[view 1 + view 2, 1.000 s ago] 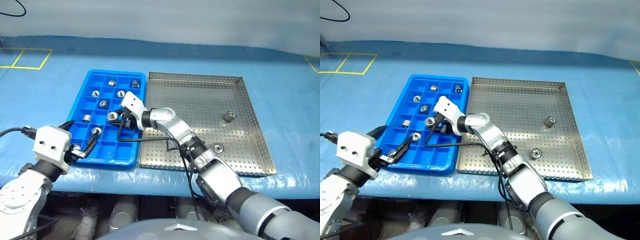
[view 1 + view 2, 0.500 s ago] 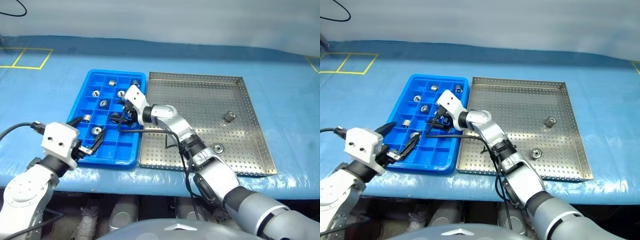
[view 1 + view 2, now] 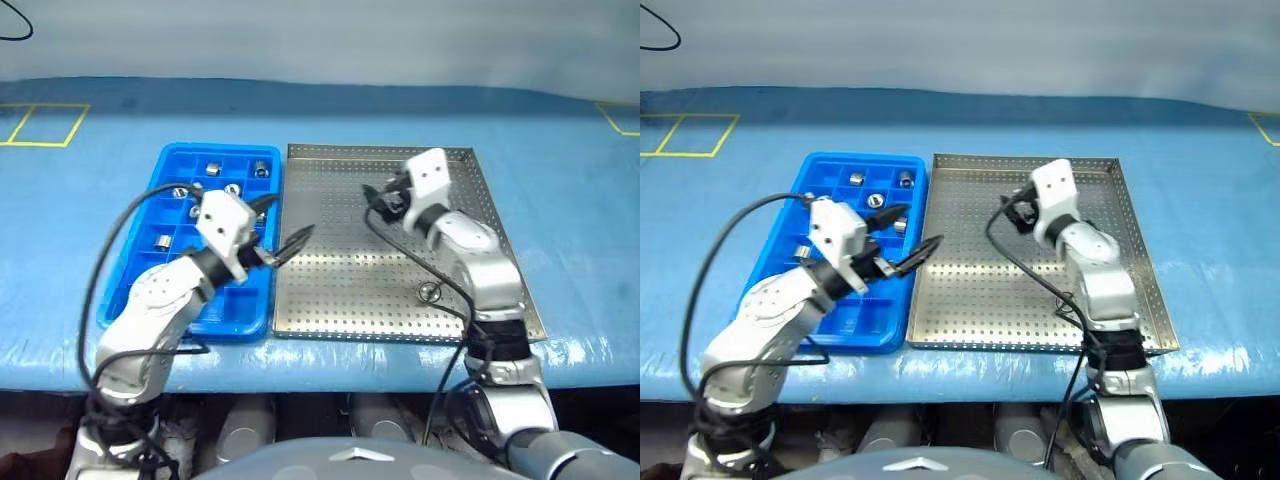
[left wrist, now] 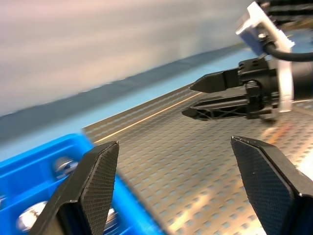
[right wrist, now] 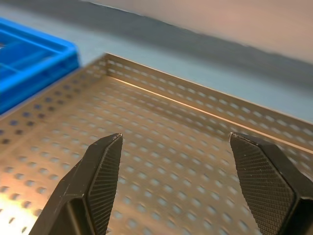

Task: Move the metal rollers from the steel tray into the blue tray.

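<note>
Blue sheeting covers the bench [image 3: 580, 230], with one blue tray [image 3: 150, 262] and one steel tray [image 3: 350, 310] side by side on it. Nearest, the left gripper [image 3: 283, 230] hangs wide open and empty over the seam between the trays, with about seven metal rollers [image 3: 212, 168] in the compartments just behind its jaws. Farther off, the right gripper [image 3: 380, 196] is spread and empty too over the steel tray's far half, one roller [image 3: 429, 292] lying well back from its jaws by the arm.
</note>
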Available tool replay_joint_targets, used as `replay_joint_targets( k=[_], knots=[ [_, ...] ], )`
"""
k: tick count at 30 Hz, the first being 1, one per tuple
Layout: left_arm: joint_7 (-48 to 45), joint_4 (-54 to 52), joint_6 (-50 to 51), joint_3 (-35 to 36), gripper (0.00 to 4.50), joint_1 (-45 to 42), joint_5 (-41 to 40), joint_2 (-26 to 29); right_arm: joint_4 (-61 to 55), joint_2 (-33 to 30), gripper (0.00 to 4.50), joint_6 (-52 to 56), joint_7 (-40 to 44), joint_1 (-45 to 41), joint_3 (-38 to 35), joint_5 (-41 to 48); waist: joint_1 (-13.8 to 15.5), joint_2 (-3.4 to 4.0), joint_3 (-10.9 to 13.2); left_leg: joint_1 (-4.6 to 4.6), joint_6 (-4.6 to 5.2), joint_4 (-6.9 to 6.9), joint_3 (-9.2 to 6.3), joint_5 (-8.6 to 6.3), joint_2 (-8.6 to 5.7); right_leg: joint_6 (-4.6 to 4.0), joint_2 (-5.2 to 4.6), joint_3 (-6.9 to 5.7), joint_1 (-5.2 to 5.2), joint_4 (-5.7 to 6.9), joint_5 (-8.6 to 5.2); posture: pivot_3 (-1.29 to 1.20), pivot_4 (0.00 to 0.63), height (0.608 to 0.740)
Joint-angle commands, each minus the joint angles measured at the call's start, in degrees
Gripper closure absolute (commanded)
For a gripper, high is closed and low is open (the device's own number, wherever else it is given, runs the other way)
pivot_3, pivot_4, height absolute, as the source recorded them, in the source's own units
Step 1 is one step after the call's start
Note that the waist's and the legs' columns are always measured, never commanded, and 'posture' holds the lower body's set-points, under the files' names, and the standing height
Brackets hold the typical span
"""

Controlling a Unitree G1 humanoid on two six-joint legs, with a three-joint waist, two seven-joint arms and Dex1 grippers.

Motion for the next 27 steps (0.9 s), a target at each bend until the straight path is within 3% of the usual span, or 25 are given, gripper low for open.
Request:
replay_joint_targets(
  k=[1, 8, 15, 27],
  knots=[
    [-3.0, 5.7, -3.0, -3.7, 0.5, -4.8, 1.3, -0.4, -4.4, 0.4, 0.82, 3.8, -4.6, 1.4, -4.1, 0.8, -1.4, 0.03, 0.0, 0.05, 0.03, 0.01, 0.06, -0.01, 0.0, 0.02, 0.03, 0.1, 0.0, 0.04, 0.01, -0.17, 0.15, 0.74],
    [-1.9, 16.7, -6.9, -8.5, 0.5, -13.0, 6.7, -4.4, 0.1, 4.4, 0.82, 4.1, -10.9, 2.4, -8.9, 2.9, -4.6, 0.03, 0.0, 0.14, 0.24, 0.15, 0.59, 0.0, -0.01, 0.34, 0.4, 0.57, 0.12, -0.01, 0.18, -0.21, 0.15, 0.74],
    [-3.0, 15.8, -7.4, -10.8, 0.5, -11.9, 8.3, -4.6, 7.4, 6.3, 0.82, 1.1, -14.0, 0.7, -10.2, 4.0, -6.6, 0.04, 0.0, 0.17, 0.43, 0.14, 0.79, -0.09, -0.02, 0.46, 0.39, 0.98, 0.04, -0.01, 0.27, -0.2, 0.15, 0.74],
    [-2.3, 13.4, -6.8, -10.4, 0.5, -9.4, 8.5, -3.3, 13.3, 7.8, 0.82, -1.8, -14.6, -2.3, -8.7, 5.6, -6.4, 0.04, 0.0, 0.25, 0.57, 0.15, 1.07, -0.13, -0.04, 0.66, 0.49, 1.47, 0.01, -0.05, 0.37, -0.15, 0.15, 0.74]
  ],
)
